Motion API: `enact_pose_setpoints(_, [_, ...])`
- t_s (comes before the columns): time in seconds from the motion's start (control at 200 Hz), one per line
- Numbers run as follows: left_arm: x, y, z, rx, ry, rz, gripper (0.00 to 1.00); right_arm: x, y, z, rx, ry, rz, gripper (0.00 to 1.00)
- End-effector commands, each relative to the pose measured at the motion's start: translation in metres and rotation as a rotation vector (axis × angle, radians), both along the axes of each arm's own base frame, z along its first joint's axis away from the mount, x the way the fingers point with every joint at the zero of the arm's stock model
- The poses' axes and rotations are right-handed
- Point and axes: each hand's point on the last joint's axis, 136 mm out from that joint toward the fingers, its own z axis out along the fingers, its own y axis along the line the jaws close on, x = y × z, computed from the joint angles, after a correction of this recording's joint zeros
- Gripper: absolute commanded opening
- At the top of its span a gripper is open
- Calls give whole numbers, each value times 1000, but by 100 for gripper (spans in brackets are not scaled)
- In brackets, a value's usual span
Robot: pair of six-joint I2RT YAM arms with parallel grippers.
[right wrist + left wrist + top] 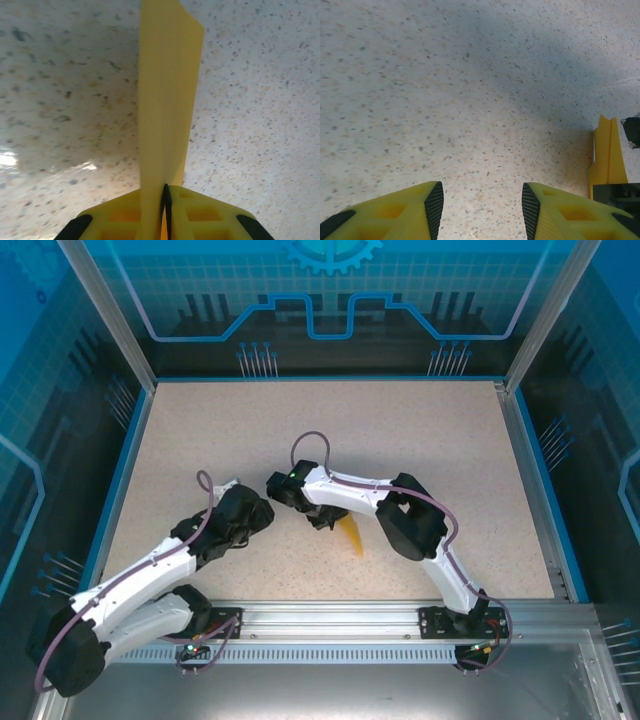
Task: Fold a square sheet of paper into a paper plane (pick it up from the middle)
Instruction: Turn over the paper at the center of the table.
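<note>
A narrow, pointed dart of folded orange-yellow paper, the paper plane, stands on edge just above the speckled beige desk, near its middle and a little toward the near edge. The right pincer is closed on it. In the right wrist view its two yellow fingers press together on the paper's lower end, and the long folded strip runs straight up and away from them. From the top view the plane pokes out beneath the right arm, its tip pointing toward the near rail, while the right pincer reaches in from the right.

The left pincer stands open, with nothing but bare desk between its yellow, black-padded fingers. It hovers just left of the plane, apart from it. In the left wrist view the paper shows at the right edge, upright. From above, the left pincer faces the right one across a small gap.
</note>
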Motion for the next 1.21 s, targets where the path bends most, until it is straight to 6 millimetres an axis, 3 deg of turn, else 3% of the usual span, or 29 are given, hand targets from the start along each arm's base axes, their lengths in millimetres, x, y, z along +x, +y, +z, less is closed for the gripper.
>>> enact_pose_setpoints(0.0, [-13, 31, -4, 79, 3, 89, 51, -2, 20, -2, 94, 39, -18, 18])
enact_pose_setpoints(0.105, [-19, 42, 0, 71, -28, 131, 55, -8, 40, -5, 200, 87, 3, 23])
enact_pose_setpoints(0.205, [-23, 44, 4, 56, -51, 131, 58, -17, 71, 0, 402, 146, 58, 42])
enact_pose_setpoints(0.295, [-24, 45, 7, 58, -63, 121, 62, -19, 86, 27, 565, 125, 104, 52])
enact_pose_setpoints(0.35, [-23, 41, 8, 56, -62, 95, 64, -18, 86, 44, 657, 101, 124, 63])
enact_pose_setpoints(0.495, [-19, 26, 7, 27, -49, 35, 66, -10, 62, 73, 843, 52, 106, 65])
enact_pose_setpoints(0.525, [-17, 22, 8, 17, -51, 20, 66, -9, 56, 72, 876, 52, 96, 65])
enact_pose_setpoints(0.665, [-12, -3, 3, -31, -21, -75, 69, -15, 38, 66, 1119, 154, 94, 46])
enact_pose_setpoints(0.84, [-4, -31, -8, -79, 43, -158, 69, -20, 17, 38, 1070, 190, 64, 45])
enact_pose_setpoints(1.015, [2, -50, -15, -120, 91, -202, 68, -15, 22, 35, 1154, 209, 52, 27])
enact_pose_setpoints(1.2, [5, -58, -18, -130, 119, -218, 68, 2, 12, 16, 1075, 170, 1, 34])
